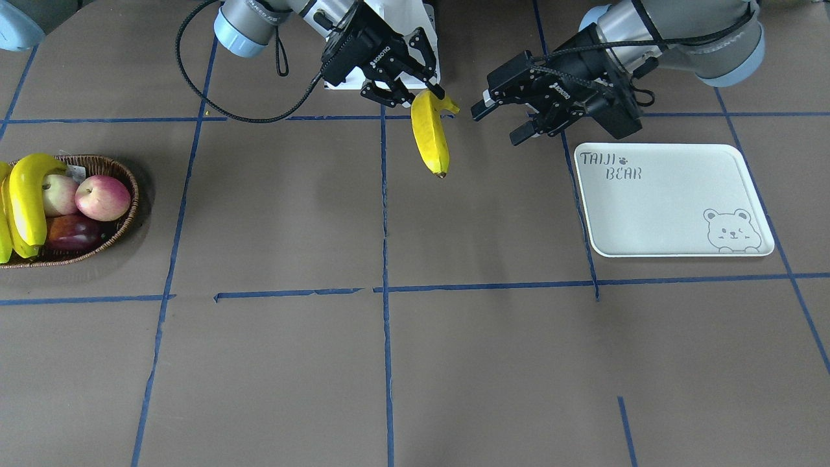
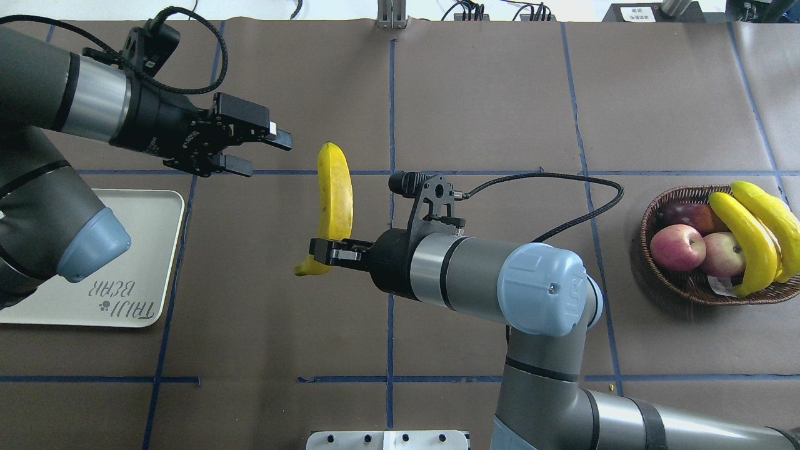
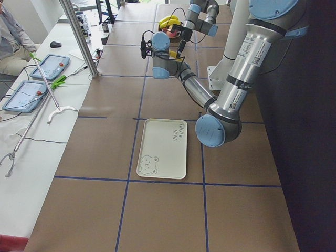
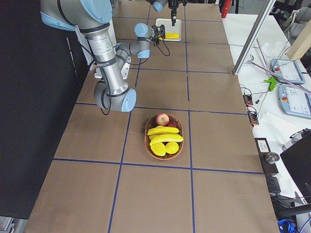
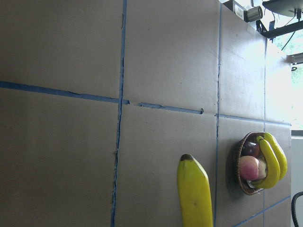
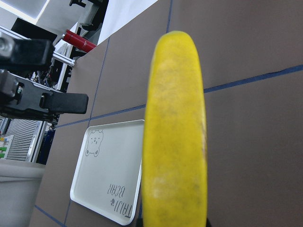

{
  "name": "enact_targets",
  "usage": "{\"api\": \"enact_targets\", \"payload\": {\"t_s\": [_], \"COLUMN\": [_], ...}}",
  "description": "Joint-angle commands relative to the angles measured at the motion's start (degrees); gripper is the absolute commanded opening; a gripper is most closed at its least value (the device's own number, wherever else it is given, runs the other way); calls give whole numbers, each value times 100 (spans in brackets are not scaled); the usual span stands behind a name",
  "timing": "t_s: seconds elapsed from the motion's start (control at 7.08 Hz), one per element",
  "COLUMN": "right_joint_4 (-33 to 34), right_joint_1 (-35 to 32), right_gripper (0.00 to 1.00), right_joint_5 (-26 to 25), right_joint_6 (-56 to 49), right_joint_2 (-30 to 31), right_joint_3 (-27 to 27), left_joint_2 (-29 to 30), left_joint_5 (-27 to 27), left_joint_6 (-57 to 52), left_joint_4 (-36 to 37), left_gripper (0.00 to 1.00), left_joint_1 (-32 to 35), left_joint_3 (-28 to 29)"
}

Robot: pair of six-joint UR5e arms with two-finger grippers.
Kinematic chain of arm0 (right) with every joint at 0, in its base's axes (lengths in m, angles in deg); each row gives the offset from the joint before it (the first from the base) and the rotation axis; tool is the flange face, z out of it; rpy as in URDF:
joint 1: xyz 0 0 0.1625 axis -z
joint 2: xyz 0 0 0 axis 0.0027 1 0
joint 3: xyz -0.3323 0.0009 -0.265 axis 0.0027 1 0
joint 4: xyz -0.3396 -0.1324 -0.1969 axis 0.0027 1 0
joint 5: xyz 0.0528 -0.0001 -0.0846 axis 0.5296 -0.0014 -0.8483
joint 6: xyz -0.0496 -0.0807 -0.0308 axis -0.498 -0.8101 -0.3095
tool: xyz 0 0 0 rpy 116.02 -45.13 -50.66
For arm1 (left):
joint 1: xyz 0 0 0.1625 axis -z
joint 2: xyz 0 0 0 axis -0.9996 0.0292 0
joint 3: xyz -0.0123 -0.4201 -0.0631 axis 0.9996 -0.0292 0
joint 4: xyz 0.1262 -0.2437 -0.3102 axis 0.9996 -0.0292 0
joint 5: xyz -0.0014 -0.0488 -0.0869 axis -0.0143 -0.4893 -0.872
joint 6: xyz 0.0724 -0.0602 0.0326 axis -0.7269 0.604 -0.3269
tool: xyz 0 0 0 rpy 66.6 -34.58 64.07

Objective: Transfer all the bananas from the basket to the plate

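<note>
Holding one banana aloft over the counter at the centre of the overhead view, the right fingers are pinching it near its stem end, so the long free length is projecting toward the top of the frame. This grip is judged to be leaving room for a hand-over. The left fingers are standing spread and empty in the upper left, pointing at the fruit but apart from it, the bare plate lying on their side at the left edge. The basket is sitting at the right edge, well apart, carrying more bananas beside apples. The held fruit is showing smooth yellow skin, a gentle curve and a dark tip.
</note>
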Motion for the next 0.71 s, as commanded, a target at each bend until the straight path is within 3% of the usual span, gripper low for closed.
{"api": "enact_targets", "payload": {"t_s": [0.0, 0.42, 0.57], "right_joint_4": [1, 10, 10], "right_joint_1": [5, 32, 32], "right_gripper": [3, 4, 4], "right_joint_5": [0, 0, 0], "right_joint_6": [9, -8, -8], "right_joint_2": [-83, -92, -92], "right_joint_3": [19, 19, 19], "left_joint_2": [149, 150, 150], "left_joint_5": [783, 1409, 1480], "left_joint_6": [331, 585, 587], "left_joint_4": [-3, -3, -3], "left_gripper": [100, 98, 88], "left_joint_1": [-549, -972, -1051], "left_joint_3": [-9, 26, 44]}}
